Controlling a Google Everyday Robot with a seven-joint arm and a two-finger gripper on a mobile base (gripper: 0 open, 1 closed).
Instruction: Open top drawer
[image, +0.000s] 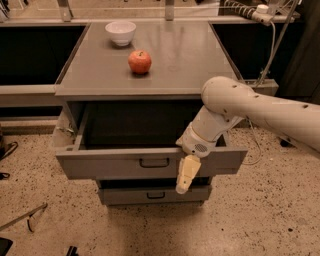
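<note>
The end effector (185, 176) hangs pointing down in front of the top drawer (100, 164), whose black loop handle (154, 162) sits just to its left in view. Whether it is open or closed cannot be told. The drawer stands pulled out, its dark tray exposed behind. Higher and farther back, the worktop (200, 55) carries an apple (139, 61) and a white bowl (120, 32).

Dim warm overhead light, sheen on cabinet top (190, 55), dark shadow inside top drawer (100, 163), pale gripper (183, 186) at its front.
</note>
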